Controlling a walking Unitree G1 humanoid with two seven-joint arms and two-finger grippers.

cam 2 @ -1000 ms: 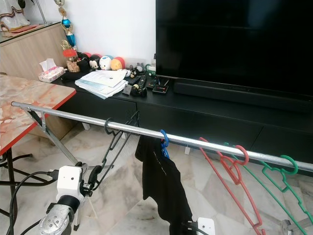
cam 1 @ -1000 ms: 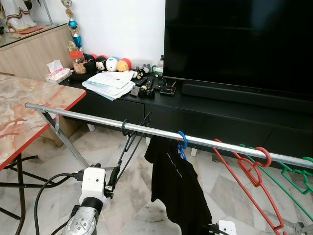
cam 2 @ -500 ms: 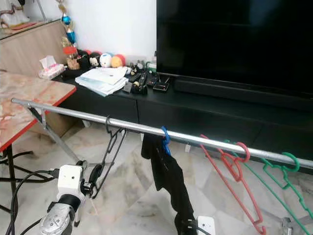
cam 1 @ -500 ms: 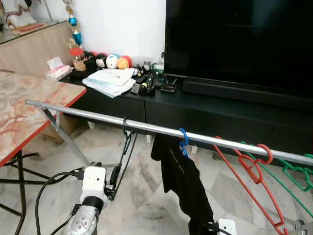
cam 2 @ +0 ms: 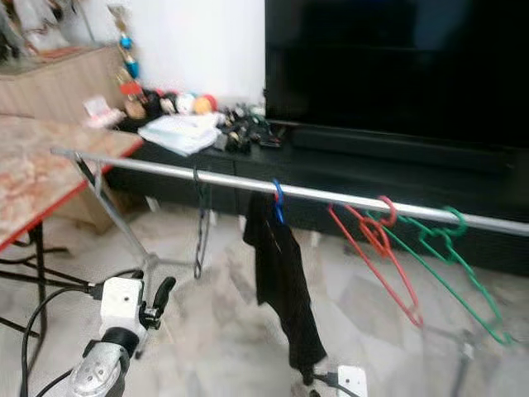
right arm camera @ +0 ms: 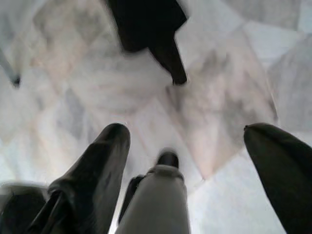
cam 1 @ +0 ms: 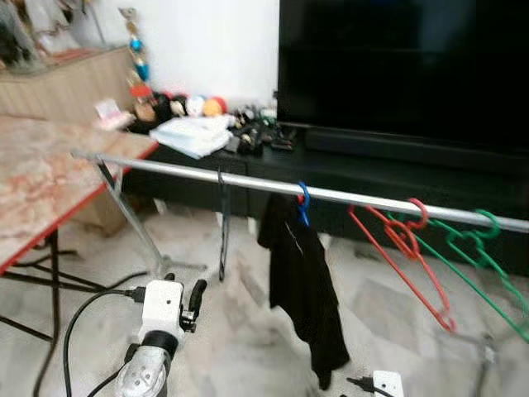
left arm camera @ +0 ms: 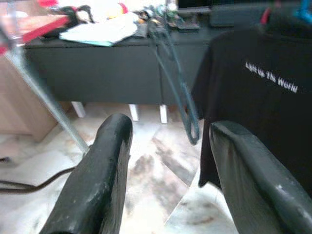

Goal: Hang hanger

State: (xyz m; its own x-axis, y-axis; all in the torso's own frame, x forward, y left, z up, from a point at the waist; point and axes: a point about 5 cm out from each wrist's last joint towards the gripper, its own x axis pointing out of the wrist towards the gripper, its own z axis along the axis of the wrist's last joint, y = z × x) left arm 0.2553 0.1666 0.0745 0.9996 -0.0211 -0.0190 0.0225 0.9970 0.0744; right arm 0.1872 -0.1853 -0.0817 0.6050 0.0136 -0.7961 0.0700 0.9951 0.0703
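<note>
With the black hanger (cam 1: 223,223) hooked on the rail (cam 1: 248,184) and hanging free, the left gripper (left arm camera: 168,180) — fingers spread wide, empty — should back straight away (the right gripper (right arm camera: 195,180), also wide, moves low).

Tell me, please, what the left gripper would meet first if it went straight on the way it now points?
Probably the black hanger hanging from the rail: it lies between the open left gripper fingers' line of sight, with the black T-shirt just beside. Depth is unclear.

Even indoor daylight, no hard shadows — my head views smear with motion, both wrist views blur too.
</note>
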